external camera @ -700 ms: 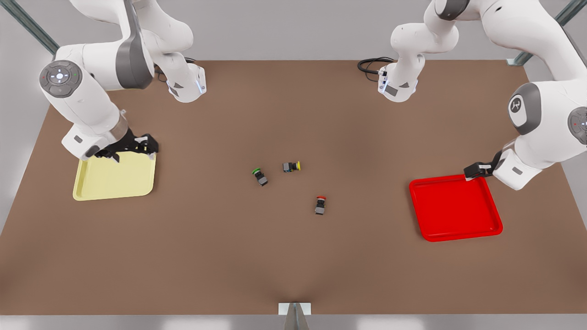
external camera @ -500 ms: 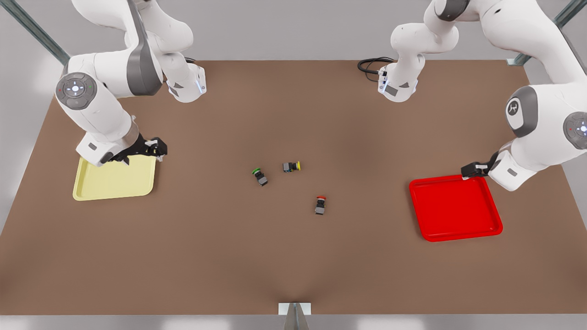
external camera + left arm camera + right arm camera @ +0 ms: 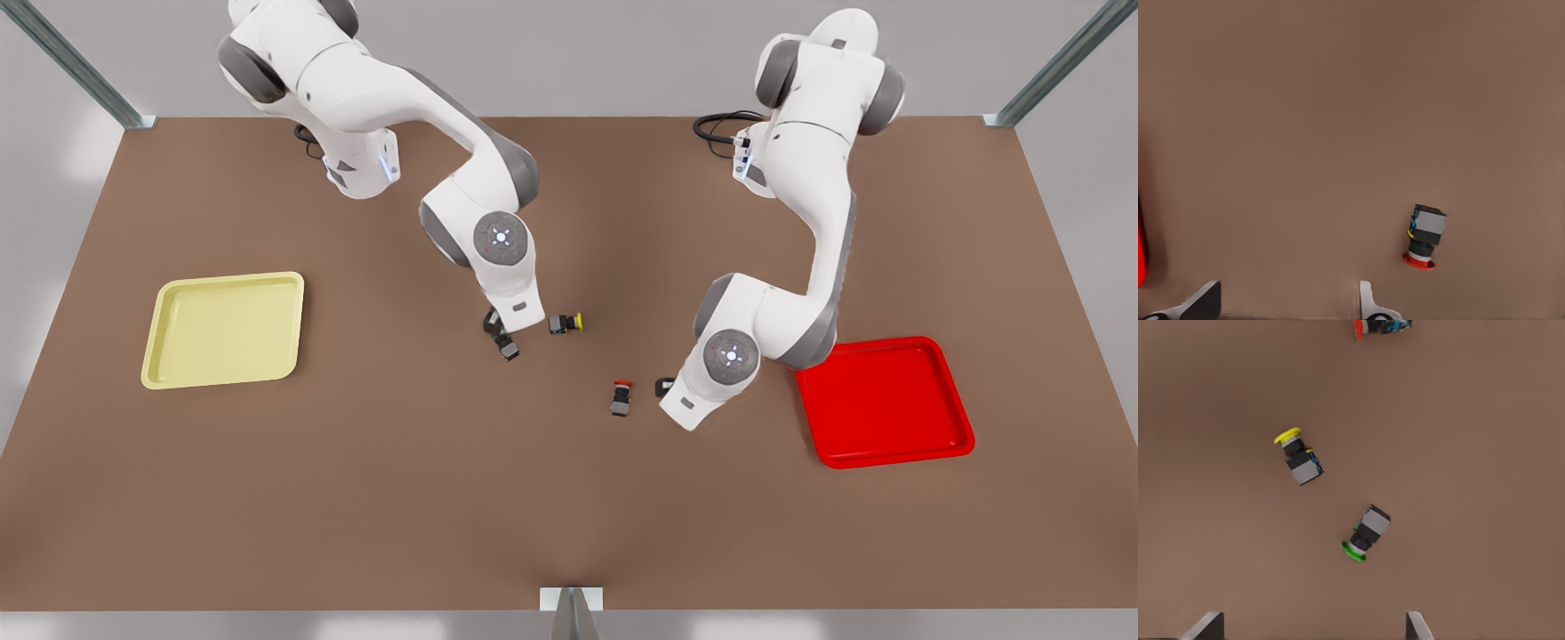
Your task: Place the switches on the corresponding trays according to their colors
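The yellow-capped switch (image 3: 565,323) (image 3: 1300,459) and the red-capped switch (image 3: 621,398) (image 3: 1425,237) (image 3: 1381,327) lie on their sides mid-table. The pale yellow tray (image 3: 222,329) is at the front view's left and the red tray (image 3: 885,400) (image 3: 1140,247) at its right, both bare. My left gripper (image 3: 665,387) (image 3: 1285,308), on the arm at the front view's right, hovers open beside the red-capped switch. My right gripper (image 3: 494,324) (image 3: 1311,630) hangs open above the table near the yellow-capped switch. Neither holds anything.
A green-capped switch (image 3: 508,348) (image 3: 1367,532) lies right under my right gripper, close to the yellow-capped one. A black cable (image 3: 720,126) coils at the table's far edge. Both arm bases stand at the back.
Both arms have swung from over the trays to the middle of the table, the left to the red-capped switch, the right to the green and yellow ones. The switches have not moved.
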You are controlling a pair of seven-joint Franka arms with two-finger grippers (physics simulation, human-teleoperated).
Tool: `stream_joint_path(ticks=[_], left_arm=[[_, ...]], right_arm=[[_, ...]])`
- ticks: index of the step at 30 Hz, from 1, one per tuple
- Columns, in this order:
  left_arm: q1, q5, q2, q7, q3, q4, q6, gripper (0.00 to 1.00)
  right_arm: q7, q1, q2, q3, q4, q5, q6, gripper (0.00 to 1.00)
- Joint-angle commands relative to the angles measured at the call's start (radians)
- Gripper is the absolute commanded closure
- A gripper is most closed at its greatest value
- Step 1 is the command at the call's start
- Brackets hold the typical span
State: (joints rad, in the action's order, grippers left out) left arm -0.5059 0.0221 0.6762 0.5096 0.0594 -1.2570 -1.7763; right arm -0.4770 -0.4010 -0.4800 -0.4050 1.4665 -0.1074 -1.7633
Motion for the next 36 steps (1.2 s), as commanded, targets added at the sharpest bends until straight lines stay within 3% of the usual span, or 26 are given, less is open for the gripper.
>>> stream_joint_path(ticks=[1,11,24,30,36], left_arm=[[-0.008,-0.002,0.005,0.027,0.0,0.008,0.002,0.0],[-0.095,-0.005,0.071,0.288,0.014,0.064,-0.003,0.0],[-0.128,0.19,0.125,0.208,0.002,-0.058,-0.153,0.0],[-0.131,0.058,0.128,-0.022,0.004,-0.061,-0.141,0.0],[-0.135,0.15,0.172,-0.048,0.004,-0.058,-0.133,0.0]], right_arm=[[-0.054,-0.004,-0.014,0.0,0.0,0.0,-0.022,0.0],[-0.149,-0.088,-0.101,0.0,0.003,-0.038,-0.084,0.0],[-0.15,-0.11,-0.154,0.0,0.003,-0.044,-0.128,0.0],[-0.161,-0.116,-0.164,0.0,0.003,-0.048,-0.13,0.0],[-0.192,-0.117,-0.183,0.002,0.014,-0.067,-0.172,0.0]])
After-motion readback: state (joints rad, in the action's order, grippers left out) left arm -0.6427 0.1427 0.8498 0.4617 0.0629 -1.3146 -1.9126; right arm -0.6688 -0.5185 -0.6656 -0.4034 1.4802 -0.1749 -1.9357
